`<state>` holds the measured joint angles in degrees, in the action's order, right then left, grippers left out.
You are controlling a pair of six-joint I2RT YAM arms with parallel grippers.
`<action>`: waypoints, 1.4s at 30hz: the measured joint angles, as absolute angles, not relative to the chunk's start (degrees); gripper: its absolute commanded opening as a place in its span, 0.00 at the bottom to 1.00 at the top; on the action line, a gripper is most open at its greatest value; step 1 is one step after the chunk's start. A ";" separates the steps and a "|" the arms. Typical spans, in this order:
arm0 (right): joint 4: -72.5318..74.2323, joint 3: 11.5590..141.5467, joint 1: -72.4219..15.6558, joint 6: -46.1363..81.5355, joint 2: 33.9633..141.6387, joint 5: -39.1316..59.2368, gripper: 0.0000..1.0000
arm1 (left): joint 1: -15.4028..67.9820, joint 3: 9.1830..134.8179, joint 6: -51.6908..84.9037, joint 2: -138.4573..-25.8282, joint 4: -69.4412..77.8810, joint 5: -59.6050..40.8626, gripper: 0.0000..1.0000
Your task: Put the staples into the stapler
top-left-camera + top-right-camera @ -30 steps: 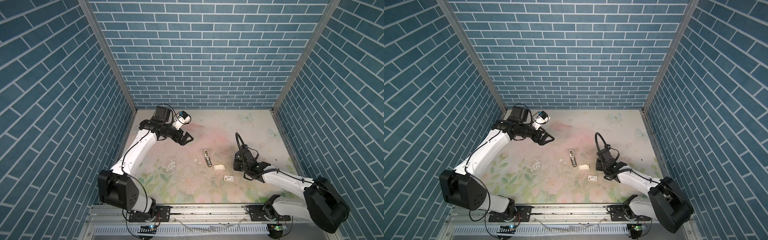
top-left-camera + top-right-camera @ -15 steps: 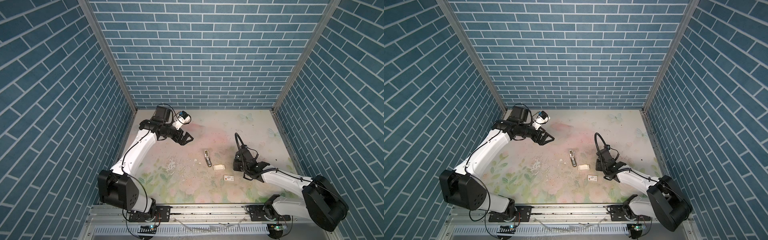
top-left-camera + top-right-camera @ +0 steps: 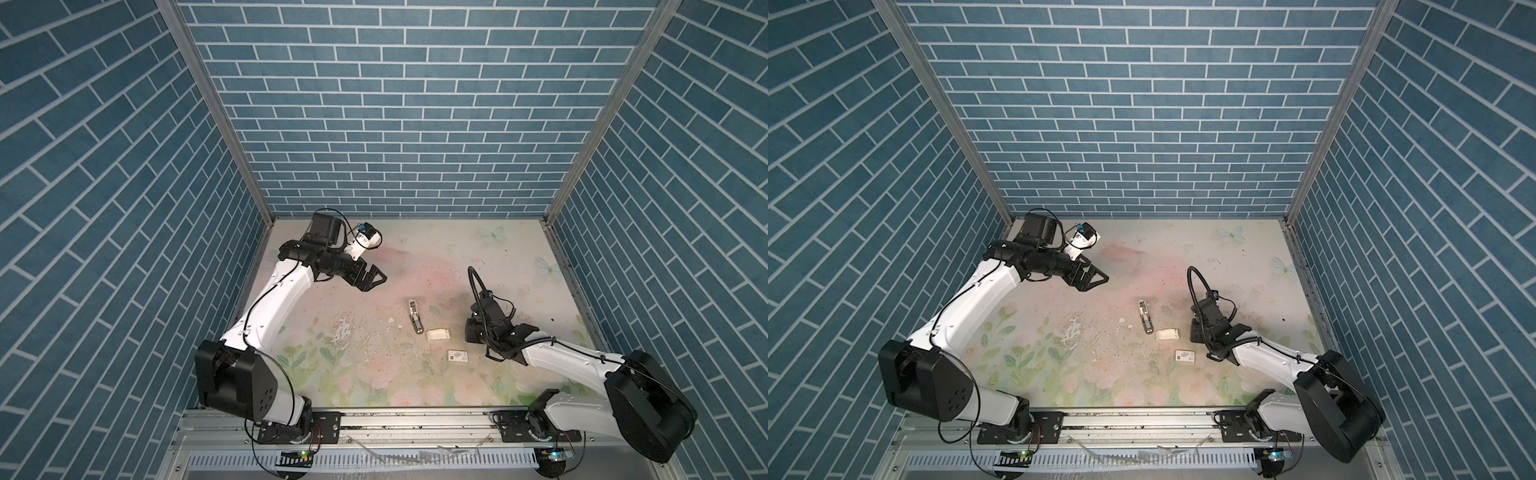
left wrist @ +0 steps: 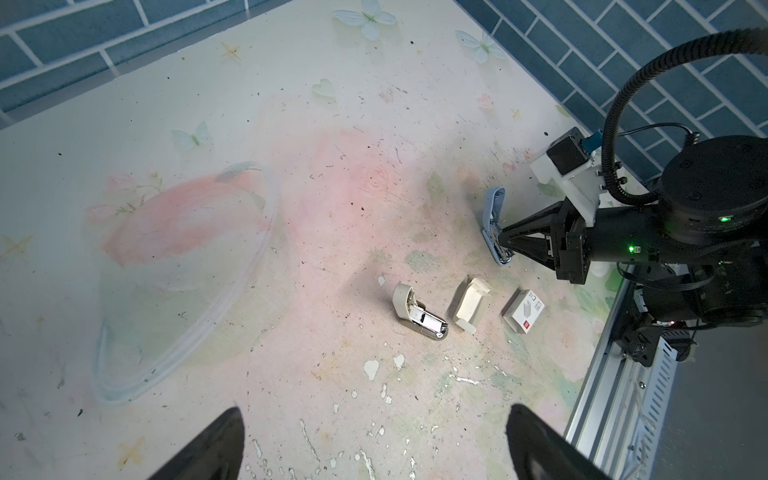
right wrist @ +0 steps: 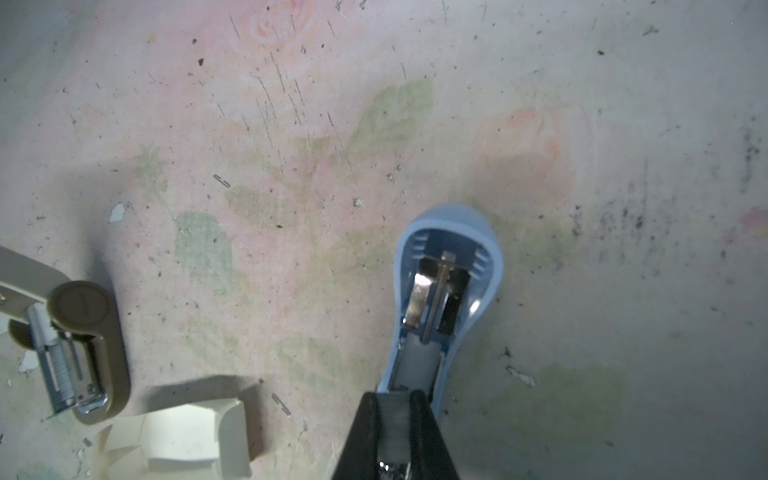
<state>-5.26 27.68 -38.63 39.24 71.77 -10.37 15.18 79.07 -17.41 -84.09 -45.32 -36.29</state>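
"Two staplers on the table (image 3: 436, 257), then. Which one is being worked on?"

"The blue stapler (image 5: 455, 216), right of the middle. Its lid stands up open, and the right gripper (image 4: 503, 243) is at its channel."

"What are its fingers doing?"

"Pressed close together on a thin grey strip. It's the staples (image 5: 392, 419), as far as I can tell, and the strip's far end is at the open channel. In both top views the strip is too small to make out."

"And that arm's pose?"

"Low. From its base at the near right, the forearm stretches leftward close over the table. The gripper is down at table level, just right of the cream tray (image 3: 438, 333)."

"The other stapler?"

"The beige stapler (image 3: 414, 320) lies open near the middle. Its near end is just beside the tray, and it's apart from both grippers. A small white box (image 3: 457, 356) sits nearer than the tray."

"The left arm?"

"Raised. Its white link climbs from the near-left base toward the far-left corner and folds there. The black forearm then points right and slightly downward. The left gripper (image 3: 377, 282) hangs above the far-left part of the table with its fingers spread wide, well apart from both staplers."
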 measured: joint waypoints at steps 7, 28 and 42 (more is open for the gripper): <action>-5.34 27.68 -38.89 39.94 71.79 -10.85 0.11 | 15.18 78.81 -17.41 -84.09 -45.12 -36.29 0.99; -6.85 27.90 -38.98 40.75 71.72 -12.71 0.10 | 15.18 78.70 -17.43 -84.09 -45.08 -36.34 1.00; -7.09 28.05 -39.00 41.34 71.72 -12.47 0.12 | 15.18 77.95 -17.43 -83.79 -45.04 -36.34 0.99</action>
<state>-7.09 28.05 -39.00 41.34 71.72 -12.47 15.18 77.95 -17.43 -83.79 -45.04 -36.34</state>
